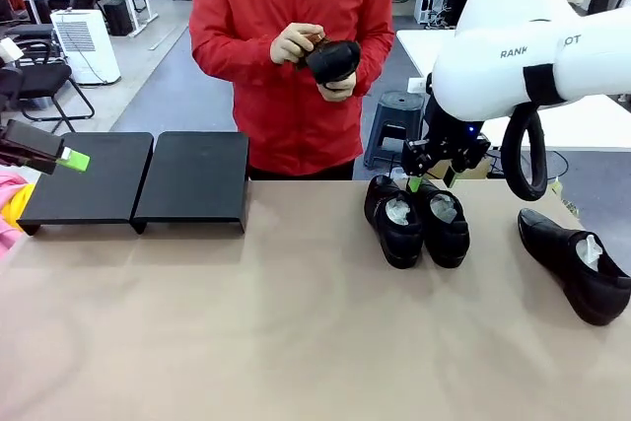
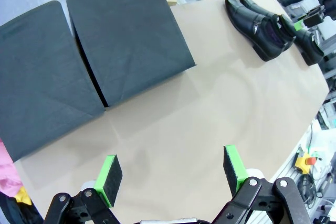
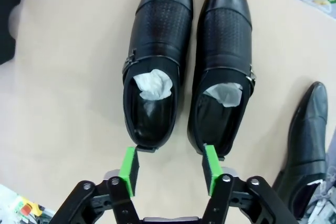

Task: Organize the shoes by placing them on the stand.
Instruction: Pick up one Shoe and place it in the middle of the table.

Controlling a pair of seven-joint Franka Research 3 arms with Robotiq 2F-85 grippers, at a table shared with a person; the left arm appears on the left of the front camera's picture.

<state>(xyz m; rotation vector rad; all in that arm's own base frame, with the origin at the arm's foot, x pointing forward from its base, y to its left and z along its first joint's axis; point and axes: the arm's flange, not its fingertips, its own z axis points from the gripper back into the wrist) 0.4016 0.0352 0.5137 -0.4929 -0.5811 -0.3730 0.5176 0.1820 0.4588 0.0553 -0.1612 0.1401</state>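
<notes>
At the left end of the stand (image 1: 187,176), the left gripper (image 2: 173,174) hangs wide open. Behind its right end, a person's hands (image 1: 296,43) hold one shoe (image 1: 332,59). Well right of it, the right gripper (image 3: 169,155), jaws apart and empty, sits behind the heels of the paired shoes (image 1: 416,219), probably to lift both.

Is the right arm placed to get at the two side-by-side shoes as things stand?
Likely yes: the right tool sits at the heels of the paired shoes, jaws apart, nothing between.
</notes>
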